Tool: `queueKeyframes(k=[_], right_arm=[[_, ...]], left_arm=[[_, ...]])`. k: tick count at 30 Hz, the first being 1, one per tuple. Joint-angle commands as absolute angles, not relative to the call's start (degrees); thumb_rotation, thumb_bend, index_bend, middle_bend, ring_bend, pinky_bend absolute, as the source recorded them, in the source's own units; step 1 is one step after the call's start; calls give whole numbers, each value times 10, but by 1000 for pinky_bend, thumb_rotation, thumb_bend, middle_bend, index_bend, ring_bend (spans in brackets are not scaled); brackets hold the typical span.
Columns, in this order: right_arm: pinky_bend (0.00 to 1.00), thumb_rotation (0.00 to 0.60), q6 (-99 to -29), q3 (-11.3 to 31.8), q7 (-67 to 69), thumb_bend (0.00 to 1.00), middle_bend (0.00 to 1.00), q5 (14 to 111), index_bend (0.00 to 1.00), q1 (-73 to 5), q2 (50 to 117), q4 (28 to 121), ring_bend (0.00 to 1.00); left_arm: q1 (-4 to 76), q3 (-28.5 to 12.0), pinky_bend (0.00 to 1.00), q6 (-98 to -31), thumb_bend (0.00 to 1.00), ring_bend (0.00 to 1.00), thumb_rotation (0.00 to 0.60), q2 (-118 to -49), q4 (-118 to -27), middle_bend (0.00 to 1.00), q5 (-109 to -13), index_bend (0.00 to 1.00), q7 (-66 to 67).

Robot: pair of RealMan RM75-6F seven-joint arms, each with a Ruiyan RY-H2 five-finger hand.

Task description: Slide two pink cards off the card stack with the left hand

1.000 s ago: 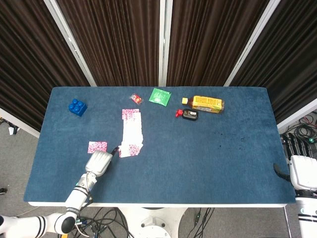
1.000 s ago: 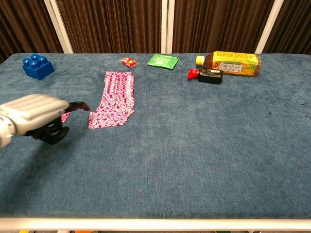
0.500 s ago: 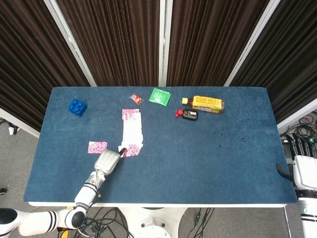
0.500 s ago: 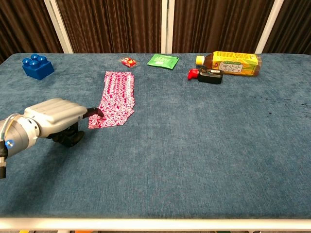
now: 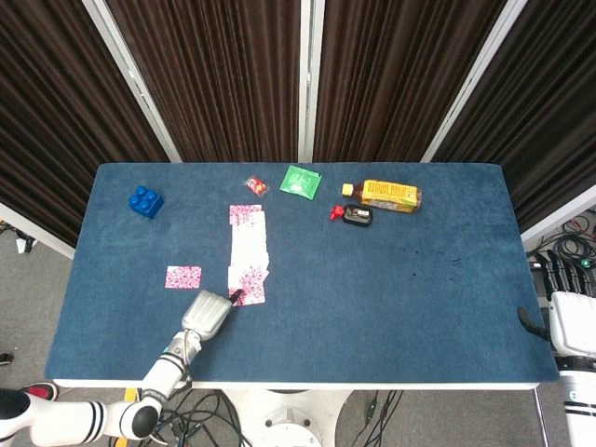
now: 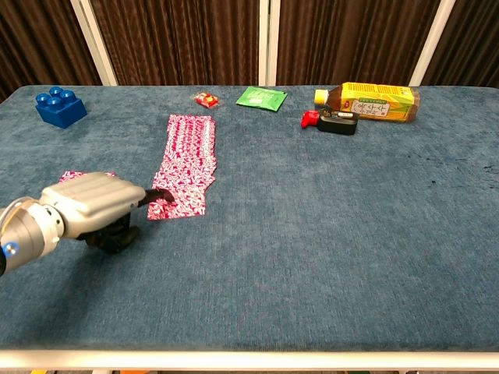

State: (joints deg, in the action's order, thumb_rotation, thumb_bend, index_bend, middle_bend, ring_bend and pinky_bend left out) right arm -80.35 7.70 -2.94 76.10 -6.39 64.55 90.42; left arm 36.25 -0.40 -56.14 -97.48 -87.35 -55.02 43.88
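Note:
A spread stack of pink patterned cards (image 5: 248, 247) (image 6: 188, 152) runs front to back left of the table's middle. Its nearest card (image 5: 248, 296) (image 6: 180, 204) sticks out toward the front edge, and a dark fingertip of my left hand (image 5: 207, 314) (image 6: 92, 208) presses on its left part. One separate pink card (image 5: 183, 277) (image 6: 81, 177) lies left of the stack, partly behind the hand in the chest view. My right hand (image 5: 570, 303) hangs off the table's right edge with its fingers apart, holding nothing.
A blue toy brick (image 5: 146, 201) (image 6: 60, 107) sits at the far left. Along the back lie a small red packet (image 5: 255, 185), a green sachet (image 5: 302, 181), a red-and-black object (image 5: 353, 214) and a yellow bottle on its side (image 5: 386, 195).
My left hand moved right from beside the loose card to the stack's near end. With a fingertip on the nearest card, it drew that card toward the front edge.

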Motion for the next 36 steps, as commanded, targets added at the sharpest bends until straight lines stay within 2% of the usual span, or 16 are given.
queueKeyframes(k=[1, 12, 19, 26, 34, 36], right_arm=[[0, 600, -804, 77, -29, 207, 0, 761, 0, -63, 645, 904, 0], [0, 600, -804, 76, -24, 208, 0, 761, 0, -62, 645, 900, 0], [0, 600, -803, 76, -21, 207, 0, 760, 0, -61, 645, 898, 0], [0, 600, -808, 77, -22, 208, 0, 762, 0, -60, 643, 900, 0], [0, 600, -806, 77, -27, 208, 0, 763, 0, -62, 644, 904, 0], [0, 600, -807, 78, -28, 208, 0, 763, 0, -62, 644, 905, 0]], left_arm=[[362, 10, 874, -555, 599, 909, 600, -976, -886, 952, -551, 134, 440], [364, 44, 874, -550, 599, 909, 600, -971, -947, 952, -581, 134, 434], [362, 46, 874, -569, 599, 909, 600, -961, -974, 952, -610, 134, 424], [345, 28, 874, -633, 597, 908, 600, -944, -973, 950, -668, 134, 397], [310, 8, 872, -710, 597, 906, 600, -881, -995, 947, -695, 134, 370], [291, 0, 852, -743, 595, 876, 600, -866, -988, 913, -698, 134, 355]])
